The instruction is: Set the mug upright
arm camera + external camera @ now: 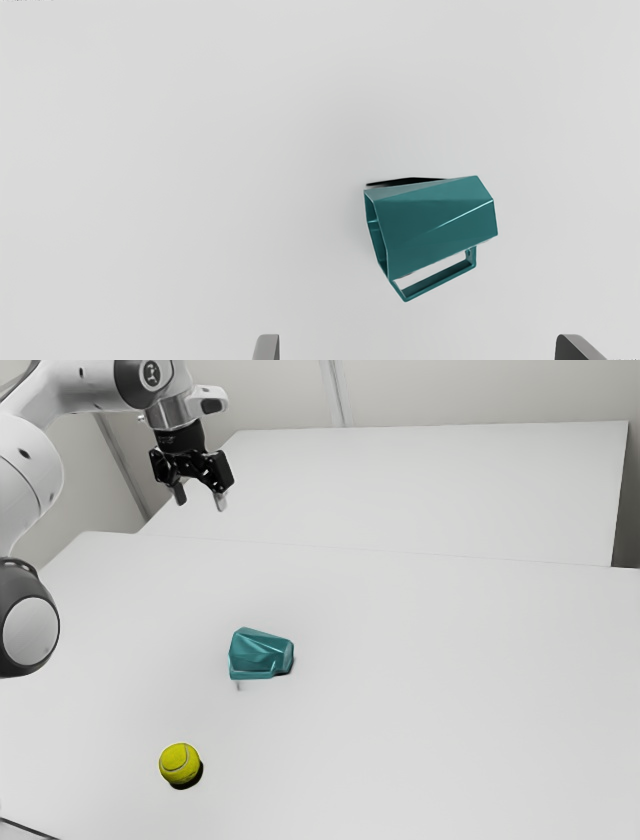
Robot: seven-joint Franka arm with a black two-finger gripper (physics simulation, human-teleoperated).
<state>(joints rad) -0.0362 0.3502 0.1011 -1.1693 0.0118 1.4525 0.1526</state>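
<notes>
The exterior view looks from the arm's side, well back, slanting down across the tabletop (430, 690), with the arm (90, 388) at the exterior view's left. The wrist view looks from beside the gripper (200, 501) down at the tabletop, nearer the mug (435, 220). Both share the mug and the surface around it.

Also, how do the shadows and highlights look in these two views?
Exterior view: dark shadows hug the tennis ball and the mug, both on their right-hand side there; the tabletop is pale and evenly lit. Wrist view: a thin black shadow along one side of the mug, a bright line across its facets.
</notes>
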